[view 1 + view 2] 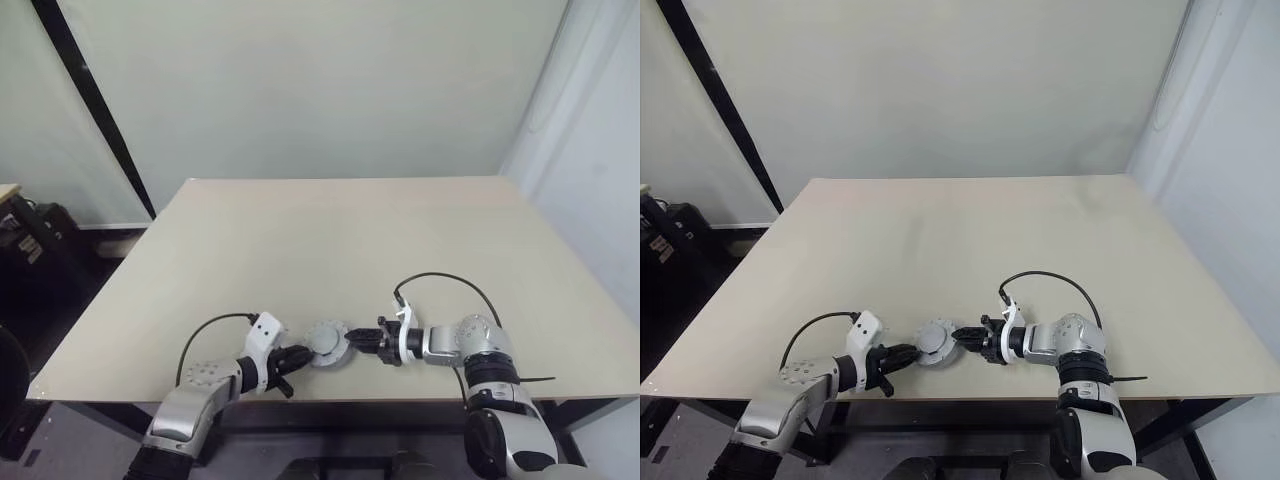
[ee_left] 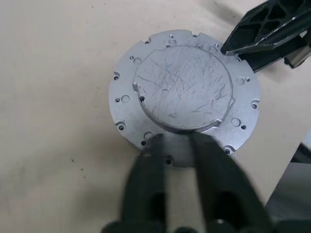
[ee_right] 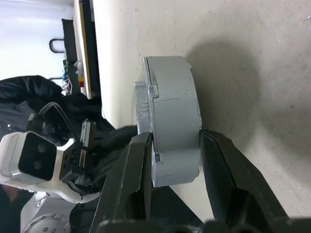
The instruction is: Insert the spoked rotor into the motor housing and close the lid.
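Gripping the motor housing (image 3: 170,121) across its thickness between right end effector (image 1: 362,341) fingers, over the table (image 1: 350,240) edge; left end effector (image 1: 297,357) sitting slightly parted, touching its opposite rim.

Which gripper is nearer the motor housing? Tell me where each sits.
Right. The right gripper clasps the motor housing between its jaws; the left gripper, jaws open, sits at the flange edge.
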You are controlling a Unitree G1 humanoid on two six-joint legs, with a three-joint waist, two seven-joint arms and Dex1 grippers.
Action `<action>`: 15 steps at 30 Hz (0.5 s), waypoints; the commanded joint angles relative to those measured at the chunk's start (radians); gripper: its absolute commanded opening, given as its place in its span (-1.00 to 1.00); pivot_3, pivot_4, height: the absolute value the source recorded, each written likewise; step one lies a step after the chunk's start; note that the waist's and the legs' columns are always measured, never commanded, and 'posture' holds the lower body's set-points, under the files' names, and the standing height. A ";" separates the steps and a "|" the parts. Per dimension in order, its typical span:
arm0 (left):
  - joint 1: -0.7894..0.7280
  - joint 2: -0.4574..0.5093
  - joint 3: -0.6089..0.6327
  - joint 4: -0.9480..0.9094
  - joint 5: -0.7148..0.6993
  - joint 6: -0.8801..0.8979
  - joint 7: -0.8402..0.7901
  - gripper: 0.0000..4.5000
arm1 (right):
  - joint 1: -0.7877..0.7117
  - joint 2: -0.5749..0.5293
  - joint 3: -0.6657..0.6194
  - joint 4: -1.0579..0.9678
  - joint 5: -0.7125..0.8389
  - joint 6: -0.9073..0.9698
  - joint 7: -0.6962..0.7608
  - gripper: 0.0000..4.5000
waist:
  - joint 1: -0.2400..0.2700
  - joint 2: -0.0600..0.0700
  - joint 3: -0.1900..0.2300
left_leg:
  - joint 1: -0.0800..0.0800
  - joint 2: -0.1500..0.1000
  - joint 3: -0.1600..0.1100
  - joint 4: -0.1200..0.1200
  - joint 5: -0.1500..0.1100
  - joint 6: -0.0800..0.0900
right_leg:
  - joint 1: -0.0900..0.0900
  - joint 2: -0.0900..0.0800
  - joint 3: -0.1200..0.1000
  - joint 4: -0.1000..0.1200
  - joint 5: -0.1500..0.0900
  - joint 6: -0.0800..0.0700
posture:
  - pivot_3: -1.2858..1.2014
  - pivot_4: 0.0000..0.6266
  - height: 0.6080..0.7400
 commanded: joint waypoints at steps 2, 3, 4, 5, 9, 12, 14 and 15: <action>-0.023 -0.022 0.107 -0.036 -0.087 0.028 0.024 0.03 | -0.004 0.011 0.025 -0.015 0.015 0.004 -0.009 -0.46 | -0.003 0.000 0.000 | 0.000 0.000 0.000 0.000 0.000 0.000 | 0.000 0.000 0.000 0.000 0.000 0.000 | 0.03 -1.00 1.00; -0.027 -0.026 0.146 -0.040 -0.123 0.048 0.028 0.18 | -0.004 0.011 0.022 -0.017 0.018 0.005 -0.010 -0.46 | -0.003 0.000 0.000 | -0.001 0.000 0.000 0.000 0.000 0.000 | -0.001 0.000 0.000 0.000 0.000 0.000 | 0.03 -1.00 1.00; -0.029 -0.027 0.180 -0.046 -0.157 0.069 0.028 0.34 | -0.003 0.011 0.019 -0.019 0.022 0.006 -0.011 -0.46 | -0.007 -0.001 0.000 | -0.001 0.000 0.000 0.000 0.000 0.000 | -0.001 0.000 0.000 0.000 0.000 0.000 | 0.03 -1.00 1.00; -0.027 -0.023 0.216 -0.054 -0.194 0.094 0.026 0.48 | -0.001 0.014 0.010 -0.021 0.029 0.008 -0.013 -0.46 | -0.013 -0.001 0.000 | -0.001 0.001 0.000 0.000 0.000 0.000 | -0.001 0.000 0.000 0.000 0.000 0.000 | 0.03 -1.00 1.00; -0.010 -0.012 0.313 -0.073 -0.301 0.167 0.019 0.96 | 0.008 0.031 -0.021 -0.049 0.070 0.031 -0.016 -0.46 | -0.025 -0.001 0.000 | -0.001 0.000 0.000 -0.003 0.000 0.000 | -0.001 0.000 0.000 0.000 0.000 0.000 | 0.03 -1.00 1.00; 0.004 -0.024 0.365 -0.095 -0.377 0.227 0.041 0.96 | 0.012 0.056 -0.082 -0.068 0.121 0.045 -0.018 -0.46 | -0.029 -0.001 0.000 | -0.001 0.000 0.000 -0.005 0.000 0.000 | -0.002 0.000 0.000 -0.001 0.000 0.000 | 0.03 -1.00 1.00; 0.009 -0.034 0.384 -0.106 -0.410 0.249 0.060 0.96 | 0.013 0.071 -0.114 -0.078 0.144 0.053 -0.023 -0.47 | -0.029 -0.001 0.001 | -0.001 0.000 -0.001 -0.005 0.000 0.000 | -0.002 0.000 0.000 -0.002 0.000 0.000 | 0.03 -1.00 1.00; 0.012 -0.039 0.392 -0.108 -0.426 0.262 0.069 0.96 | 0.013 0.078 -0.128 -0.087 0.158 0.058 -0.023 -0.47 | -0.029 -0.001 0.001 | -0.001 0.000 -0.001 -0.005 0.000 0.000 | -0.002 0.000 0.000 -0.002 0.000 0.000 | 0.03 -1.00 1.00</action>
